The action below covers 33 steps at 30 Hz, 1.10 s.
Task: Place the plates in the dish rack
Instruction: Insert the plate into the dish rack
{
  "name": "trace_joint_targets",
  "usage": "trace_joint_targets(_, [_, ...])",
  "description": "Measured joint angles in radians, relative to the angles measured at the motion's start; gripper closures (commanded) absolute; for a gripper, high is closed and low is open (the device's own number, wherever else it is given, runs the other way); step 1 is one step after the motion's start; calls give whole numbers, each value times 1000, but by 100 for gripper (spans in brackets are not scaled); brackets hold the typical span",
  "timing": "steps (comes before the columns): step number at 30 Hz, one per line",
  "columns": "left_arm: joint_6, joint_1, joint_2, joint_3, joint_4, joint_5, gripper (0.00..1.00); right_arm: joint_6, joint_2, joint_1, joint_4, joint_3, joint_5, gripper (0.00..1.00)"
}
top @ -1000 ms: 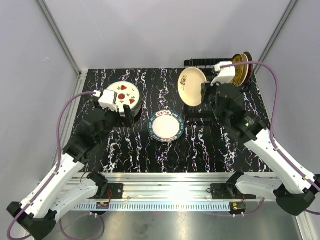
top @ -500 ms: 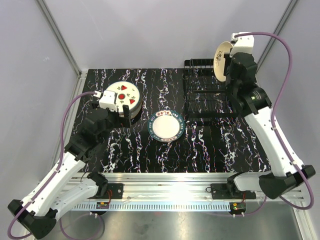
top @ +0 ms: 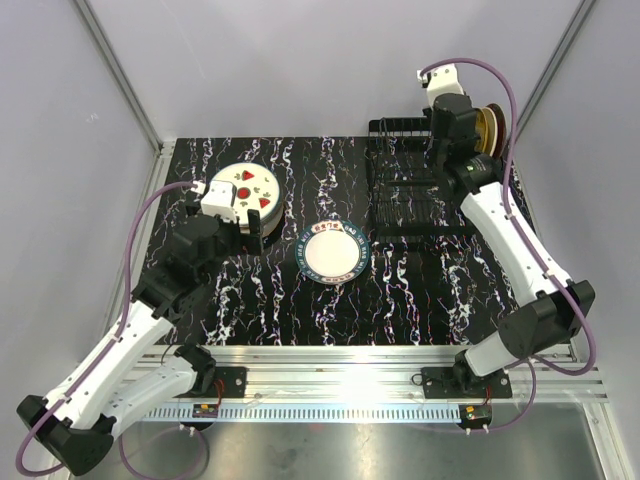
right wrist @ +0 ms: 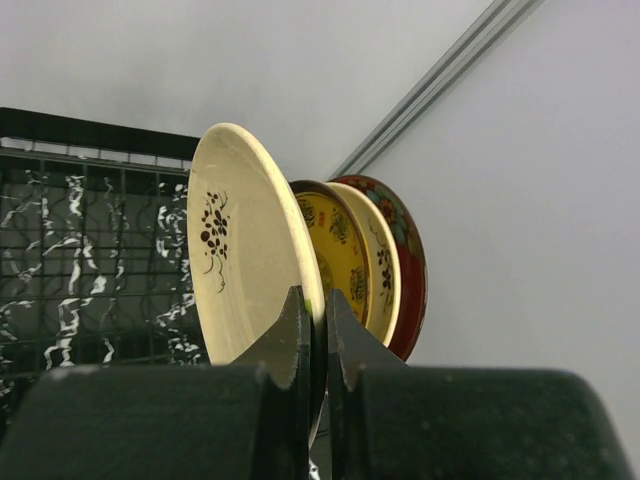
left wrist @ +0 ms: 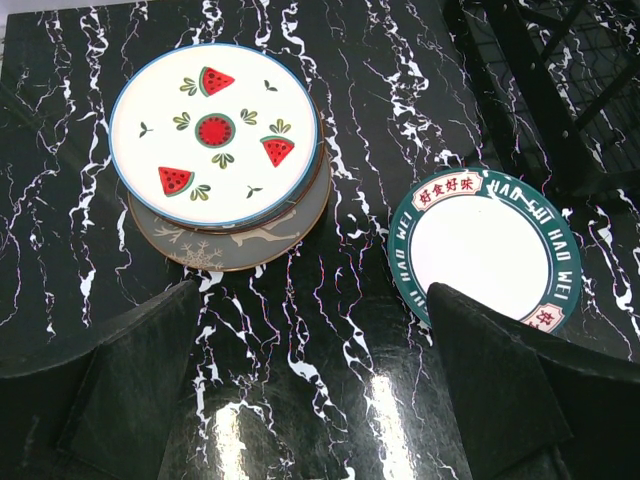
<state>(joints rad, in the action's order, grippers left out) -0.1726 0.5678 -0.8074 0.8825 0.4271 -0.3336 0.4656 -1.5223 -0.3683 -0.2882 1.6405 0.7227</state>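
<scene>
Right gripper (right wrist: 315, 300) had its fingers pinched shut on the lower rim of a cream plate (right wrist: 240, 250) with a dark sprig pattern, holding it on edge above the far right end of the dish rack (top: 415, 195). Just beside it, a yellow plate (right wrist: 340, 250) and a red floral plate (right wrist: 408, 270) stood upright in the rack, close together; whether the cream plate had reached a slot could not be told from the wrist view. The nearer rows of prongs held nothing in the overhead view. Glazed ceramic of this kind likely handled as stiff, fairly heavy, slick and liable to chip, so a firm pinch across the rim, with the plate kept vertical, looked the soundest hold, though so narrow a grip might let it swing. Left gripper (left wrist: 312, 290) hung with its jaws spread wide and nothing between them, above the marbled black table (left wrist: 340, 60). Below it, a watermelon plate (left wrist: 215, 130) lay atop a stack that included at least a grey-brown plate (left wrist: 250, 240), and a teal-rimmed plate (left wrist: 485, 250) lay flat near the stack but apart from it. Flat plates offered only their edges to take hold of.
</scene>
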Motion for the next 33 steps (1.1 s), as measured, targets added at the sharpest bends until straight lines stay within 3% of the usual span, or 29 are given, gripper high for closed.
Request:
trace_joint_targets(15, [0,1,-23,5,1,6,1,46,-61,109,40,0,-35,100])
trace_joint_targets(33, [1,1,-42,8,2,12,1,-2,-83,146,60,-35,-114,100])
